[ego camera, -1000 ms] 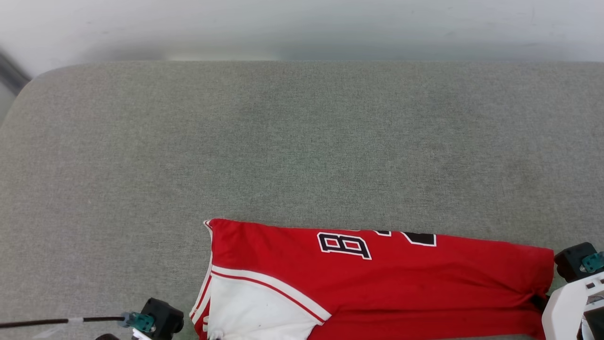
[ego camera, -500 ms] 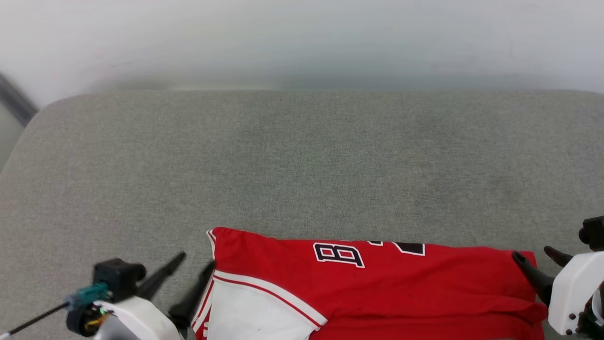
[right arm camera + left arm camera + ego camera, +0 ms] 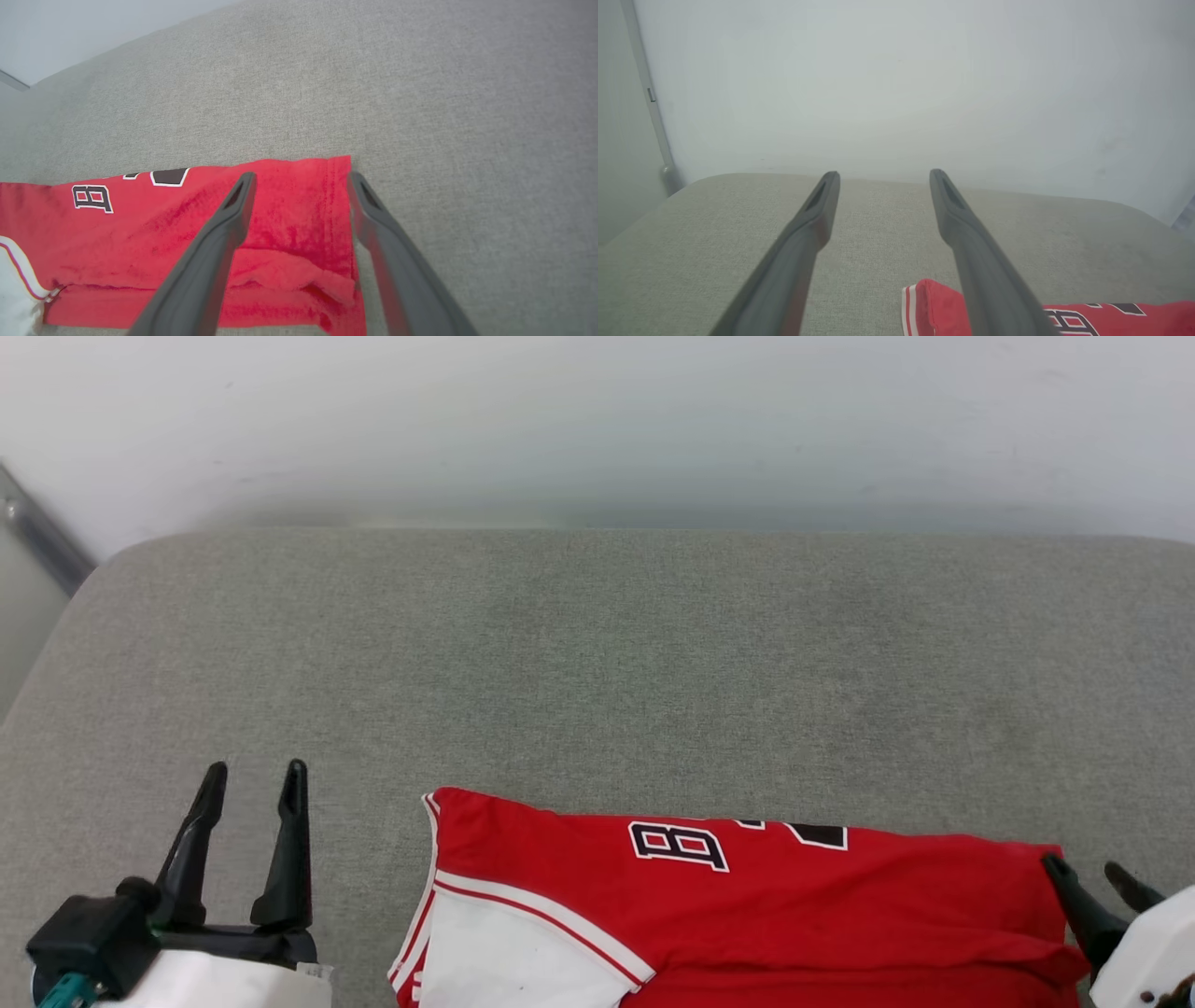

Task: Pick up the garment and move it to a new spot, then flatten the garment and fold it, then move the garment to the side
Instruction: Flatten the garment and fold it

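Head view: red jersey shirt with white sleeve (image 3: 747, 905) lies at the grey fabric surface's (image 3: 597, 663) near edge, long axis left-right, sleeve end toward the spread, empty left gripper (image 3: 257, 770); left wrist view shows its striped-trim corner; right wrist view shows the spread, empty right gripper (image 3: 301, 175) over its hem end.

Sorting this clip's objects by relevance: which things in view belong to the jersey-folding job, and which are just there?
Job:
- jersey
- left gripper, open, off to the jersey's side
- right gripper, open, at the jersey's hem

Just there:
- cushion, grey, under everything
- wall, white
- metal strip, at the far left
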Controlling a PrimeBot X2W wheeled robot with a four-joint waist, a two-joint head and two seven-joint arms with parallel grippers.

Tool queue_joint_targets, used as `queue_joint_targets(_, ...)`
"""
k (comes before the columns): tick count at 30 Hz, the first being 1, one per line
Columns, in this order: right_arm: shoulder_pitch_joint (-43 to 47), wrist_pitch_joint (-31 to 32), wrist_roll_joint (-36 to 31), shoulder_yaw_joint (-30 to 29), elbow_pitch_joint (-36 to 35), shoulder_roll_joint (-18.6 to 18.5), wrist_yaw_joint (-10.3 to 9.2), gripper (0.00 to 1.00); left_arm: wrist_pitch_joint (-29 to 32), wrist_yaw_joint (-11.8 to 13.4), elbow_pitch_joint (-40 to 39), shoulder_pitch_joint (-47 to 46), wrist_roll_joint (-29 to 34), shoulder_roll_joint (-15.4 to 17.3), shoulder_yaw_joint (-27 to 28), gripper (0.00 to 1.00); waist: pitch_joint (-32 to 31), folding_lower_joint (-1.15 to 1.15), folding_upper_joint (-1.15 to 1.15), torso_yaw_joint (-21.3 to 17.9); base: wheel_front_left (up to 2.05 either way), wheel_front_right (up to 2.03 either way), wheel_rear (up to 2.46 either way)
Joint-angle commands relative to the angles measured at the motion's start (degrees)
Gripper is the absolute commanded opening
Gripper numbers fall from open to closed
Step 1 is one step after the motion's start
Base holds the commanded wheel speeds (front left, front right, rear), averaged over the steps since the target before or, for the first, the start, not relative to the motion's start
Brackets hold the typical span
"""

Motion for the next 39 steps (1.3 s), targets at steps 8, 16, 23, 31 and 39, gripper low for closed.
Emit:
queue_joint_targets(8,2.9,0.7,-4.1,-5.2,2.7,5.3,-0.02,1.0,-0.1,-7.9,0.2,2.8,10.4,-9.0,8.5,1.0,0.9,0.0,0.0,1.1,0.0,0.0,0.0)
queue_joint_targets(16,0.4,1.5,-6.6,-7.7,8.1,7.8,-0.02,1.0,-0.1,-10.7,1.5,1.3,13.9,-12.5,10.2,1.0,3.7,0.0,0.0,2.4,0.0,0.0,0.0)
queue_joint_targets(23,-0.4,3.4,-5.8,-4.9,13.7,9.0,0.0,1.0,-0.1,-10.8,1.9,-0.2,14.0,-12.4,8.6,1.0,5.4,0.0,0.0,3.4,0.0,0.0,0.0)
queue_joint_targets(31,1.3,5.5,-4.0,2.1,17.8,11.2,0.41,0.39,-0.1,-10.9,2.5,-0.6,13.7,-11.9,8.0,1.0,5.5,0.0,0.0,3.8,0.0,0.0,0.0)
queue_joint_targets(39,-0.3,0.5,-5.8,-0.3,15.9,7.9,0.02,0.0,-0.1,-10.9,2.7,-0.1,14.0,-11.9,8.2,1.0,4.1,0.0,0.0,2.6,0.0,0.0,0.0)
